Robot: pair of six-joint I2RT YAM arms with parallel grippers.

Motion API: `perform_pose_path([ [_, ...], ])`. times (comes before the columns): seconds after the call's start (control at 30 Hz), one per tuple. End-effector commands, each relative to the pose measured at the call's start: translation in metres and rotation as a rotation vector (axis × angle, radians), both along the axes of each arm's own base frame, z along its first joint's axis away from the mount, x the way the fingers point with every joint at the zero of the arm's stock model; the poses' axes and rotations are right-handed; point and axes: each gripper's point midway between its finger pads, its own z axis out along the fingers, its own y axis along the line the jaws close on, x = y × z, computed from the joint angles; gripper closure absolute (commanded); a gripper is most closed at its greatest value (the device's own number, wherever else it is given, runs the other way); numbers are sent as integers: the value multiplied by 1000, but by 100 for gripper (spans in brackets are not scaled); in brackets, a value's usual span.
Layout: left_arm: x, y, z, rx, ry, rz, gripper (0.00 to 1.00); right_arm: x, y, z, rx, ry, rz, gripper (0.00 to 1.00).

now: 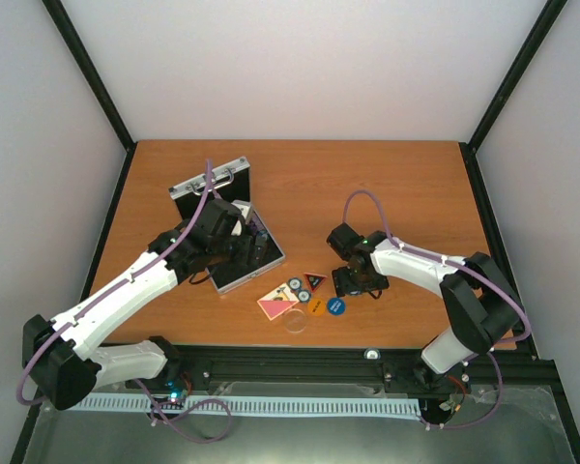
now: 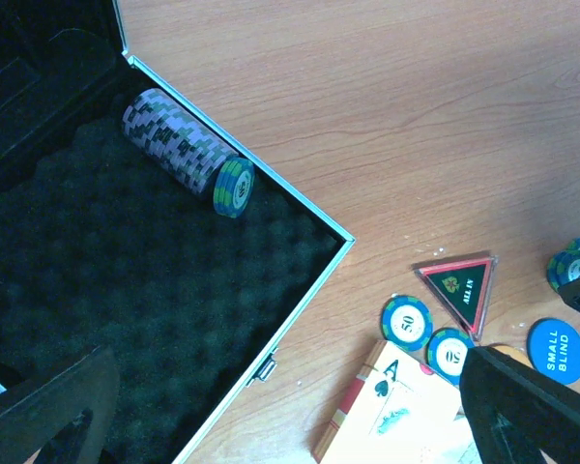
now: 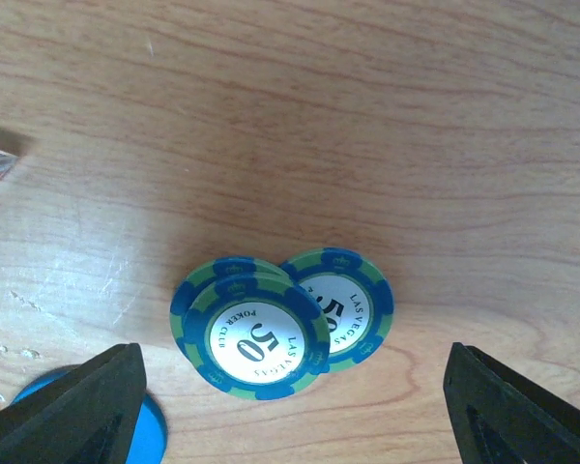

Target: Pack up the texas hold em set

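The silver case (image 1: 234,278) lies open at centre left, its lid (image 1: 211,181) standing behind it. A roll of blue-white chips (image 2: 184,150) rests on its black foam (image 2: 126,290). My left gripper (image 1: 244,247) (image 2: 285,382) hangs open above the case's near edge. On the table lie five chips (image 2: 406,321), the red-black triangle (image 2: 457,288), the pink card deck (image 1: 275,305) (image 2: 387,406), the blue disc (image 1: 336,305) (image 2: 558,350), the orange disc (image 1: 312,307) and the clear disc (image 1: 295,321). My right gripper (image 1: 360,282) (image 3: 295,387) is open over three loose chips (image 3: 256,333), touching none.
Black frame posts and white walls close in the wooden table (image 1: 416,193) on three sides. A black rail (image 1: 300,362) runs along the near edge by the arm bases. The case's latch (image 2: 261,367) sticks out on its near rim.
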Motion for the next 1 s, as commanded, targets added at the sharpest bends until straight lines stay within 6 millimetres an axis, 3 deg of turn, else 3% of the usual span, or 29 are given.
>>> perform_pose_path([
  [0.0, 0, 2, 10, -21, -27, 19, 0, 7, 2, 0, 1, -10, 13, 14],
  [0.53, 0, 5, 7, -13, -20, 33, 0, 2, -1, -26, -1, 50, 15, 16],
  [0.97, 1, 5, 8, -16, -20, 41, 0, -2, -14, -22, -9, 39, -25, 24],
])
